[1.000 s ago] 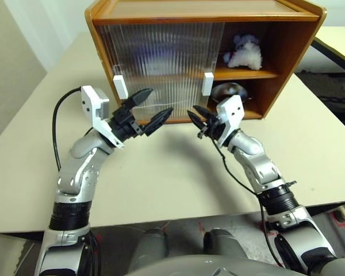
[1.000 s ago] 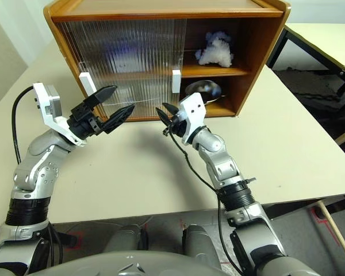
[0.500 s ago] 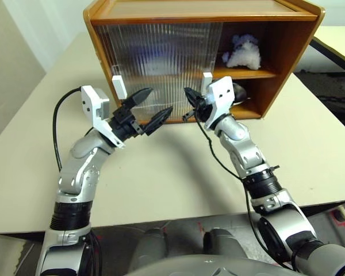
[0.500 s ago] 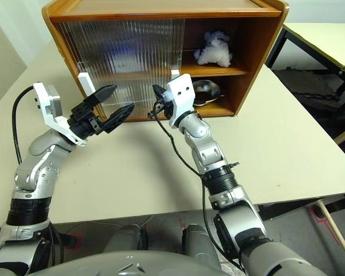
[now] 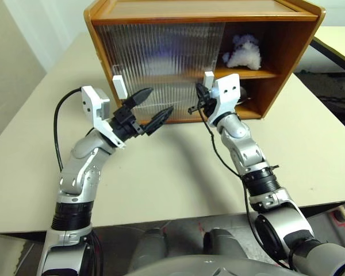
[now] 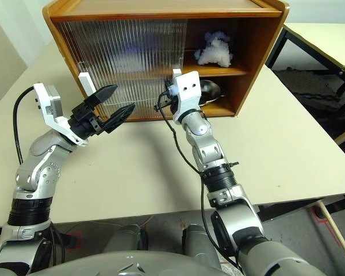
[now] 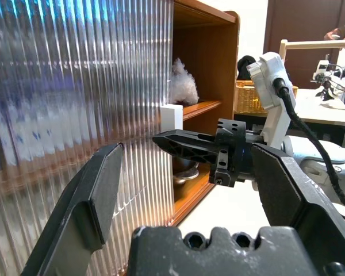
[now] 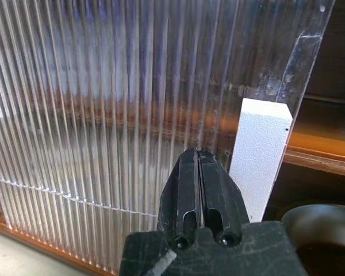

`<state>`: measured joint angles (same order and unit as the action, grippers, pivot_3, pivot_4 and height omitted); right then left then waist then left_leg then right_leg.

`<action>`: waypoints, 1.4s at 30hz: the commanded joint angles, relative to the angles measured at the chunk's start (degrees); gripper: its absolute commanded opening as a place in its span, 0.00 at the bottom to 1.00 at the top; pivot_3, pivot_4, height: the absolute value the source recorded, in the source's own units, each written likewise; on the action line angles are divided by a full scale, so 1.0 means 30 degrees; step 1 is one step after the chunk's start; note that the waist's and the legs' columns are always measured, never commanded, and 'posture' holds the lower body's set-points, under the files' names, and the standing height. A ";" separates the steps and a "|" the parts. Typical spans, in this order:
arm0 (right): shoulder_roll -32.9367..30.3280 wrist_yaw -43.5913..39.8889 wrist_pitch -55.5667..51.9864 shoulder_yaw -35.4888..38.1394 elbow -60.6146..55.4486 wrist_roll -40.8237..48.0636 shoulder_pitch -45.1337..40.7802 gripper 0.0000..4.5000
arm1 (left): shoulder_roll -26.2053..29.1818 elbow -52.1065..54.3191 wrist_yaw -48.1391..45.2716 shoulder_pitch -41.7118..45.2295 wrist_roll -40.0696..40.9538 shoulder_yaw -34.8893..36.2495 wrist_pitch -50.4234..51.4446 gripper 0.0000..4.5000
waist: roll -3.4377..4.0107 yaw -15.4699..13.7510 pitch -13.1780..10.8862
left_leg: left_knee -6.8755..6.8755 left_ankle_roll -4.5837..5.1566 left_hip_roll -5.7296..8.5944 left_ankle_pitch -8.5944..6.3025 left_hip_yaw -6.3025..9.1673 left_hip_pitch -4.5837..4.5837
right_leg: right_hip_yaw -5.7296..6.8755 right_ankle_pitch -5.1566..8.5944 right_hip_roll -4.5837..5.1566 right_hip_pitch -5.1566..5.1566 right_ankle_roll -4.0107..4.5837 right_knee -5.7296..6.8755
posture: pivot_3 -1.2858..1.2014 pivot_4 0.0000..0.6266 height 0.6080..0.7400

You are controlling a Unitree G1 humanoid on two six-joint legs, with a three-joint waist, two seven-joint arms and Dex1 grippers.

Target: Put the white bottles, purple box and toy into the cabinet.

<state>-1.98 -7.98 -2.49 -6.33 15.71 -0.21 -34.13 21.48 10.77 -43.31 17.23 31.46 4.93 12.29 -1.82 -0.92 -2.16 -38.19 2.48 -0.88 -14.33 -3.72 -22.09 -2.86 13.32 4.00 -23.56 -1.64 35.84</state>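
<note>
Since right end effector (image 5: 199, 96) is clenched empty beside the door handle (image 5: 208, 82), at its 7 o'clock, likely to push the cabinet (image 5: 287, 43) door; left end effector (image 5: 152, 106) released, idle.

We saw silver, jointed arms with black ribbed collars. Each wrist carried a white camera block fed by a black cable. The left gripper (image 5: 151, 108) and right gripper (image 8: 197, 172) had black pointed fingers.

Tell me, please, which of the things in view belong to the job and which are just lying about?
Job:
- large wooden cabinet with ribbed translucent sliding doors
- white fluffy plush toy on its upper shelf
- shut right gripper beside the white block handle

Lying about:
- shiny steel bowl on the lower shelf
</note>
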 commanded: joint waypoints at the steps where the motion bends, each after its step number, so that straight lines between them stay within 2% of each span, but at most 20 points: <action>1: -0.0162 0.0624 -0.0504 0.0641 -0.0545 -0.0129 0.0393 0.01 | -0.0041 -0.0146 -0.0070 0.0065 -0.0214 -0.0192 -0.0122 1.00 | 0.0000 0.0004 0.0000 | 0.0000 0.0001 0.0001 0.0001 0.0000 0.0000 | -0.0001 -0.0001 0.0000 0.0000 0.0000 0.0000 | 0.56 0.00 1.00; 25: -0.0501 0.4468 -0.1342 0.2042 -0.1338 -0.0935 0.1162 0.01 | -0.0132 -0.0171 -0.0165 0.0040 -0.0205 -0.0293 -0.0148 1.00 | -0.0002 0.0015 0.0002 | -0.0009 0.0009 0.0004 0.0010 -0.0006 0.0001 | -0.0010 0.0000 -0.0002 0.0003 -0.0002 -0.0002 | 0.56 0.00 1.00; 33: -0.0576 0.4528 -0.1549 0.1996 -0.2545 -0.0990 0.1988 0.01 | -0.0141 -0.0221 -0.0164 0.0096 -0.0188 -0.0359 -0.0156 1.00 | -0.0003 0.0060 0.0002 | -0.0004 0.0010 0.0000 0.0011 -0.0004 0.0000 | -0.0012 0.0007 -0.0011 0.0003 -0.0005 -0.0010 | 0.55 0.00 1.00; 42: -0.0995 0.5159 -0.1221 0.2598 -0.2115 -0.1122 0.2203 0.01 | -0.0128 -0.0200 -0.0159 0.0100 -0.0166 -0.0368 -0.0105 1.00 | -0.0003 0.0065 0.0002 | -0.0005 0.0011 0.0003 0.0012 -0.0005 -0.0002 | -0.0013 0.0009 -0.0009 0.0003 -0.0007 -0.0013 | 0.55 0.00 1.00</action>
<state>-4.64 6.61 -6.28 0.08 8.97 -3.14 -28.13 21.07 10.45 -43.38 17.24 31.42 4.39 12.07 -1.83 -0.72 -2.15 -38.20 2.52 -0.87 -14.30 -3.74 -22.09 -2.90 13.34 3.97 -23.55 -1.66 35.79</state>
